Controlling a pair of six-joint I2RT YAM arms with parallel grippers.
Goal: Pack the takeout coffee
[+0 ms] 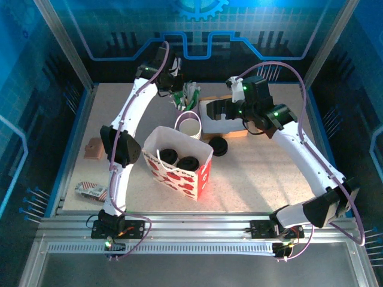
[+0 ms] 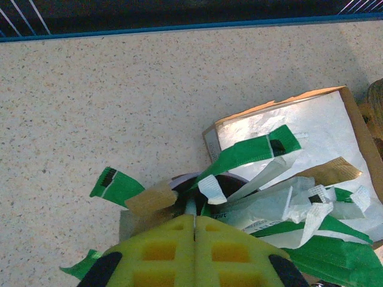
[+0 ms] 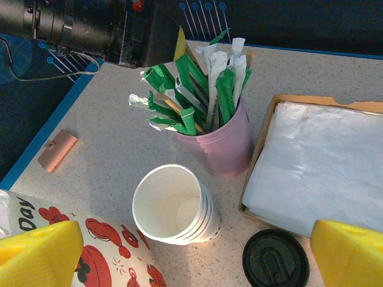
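From above: two arms, left arm (image 1: 128,119) and right arm (image 1: 299,143), bases bolted to a metal rail (image 1: 191,227) at the near edge. Left jaws down in a bundle of green-white sticks (image 1: 192,94). Right jaws spread wide over one napkin box (image 1: 226,122). One gift bag (image 1: 179,170), white with red print, mouth open, on the base side of both pairs of jaws, closer to the left pair. Inside it, two takeout coffee cups (image 1: 168,156), black lids up, side by side. One stack of nested white cups (image 1: 190,127) between bag and left jaws. One loose black lid (image 1: 218,146) on the base side of the right jaws. One tan tag (image 1: 94,149) and one small printed packet (image 1: 91,191) far out to the left of the left jaws. Counter (image 1: 263,179) pale, speckled, blue-edged. Blue patterned walls (image 1: 30,89) and aluminium posts (image 1: 66,42) all round.

Left wrist: yellow-green fingers (image 2: 161,248) pressed flat together, only a seam between. A thin pale strip at the seam's tip; pinched or merely behind it, cannot tell. Just ahead of the jaws, sticks fanned every way, green, white, two brown, too tangled for an exact count. Ahead and to the right, the one napkin box, white sheets in tan card. Bare speckled counter ahead and left, then a blue edge strip (image 2: 179,27).

Right wrist: two yellow fingers (image 3: 36,254) at the lower corners, far apart, gripping nothing. Between them, the cup stack, mouth up; the black lid near the right finger; a corner of the gift bag by the left finger. Ahead, one pink cup (image 3: 224,146) crammed with sticks, napkin box just beside it on the right. Tan tag ahead and left on the speckled counter.
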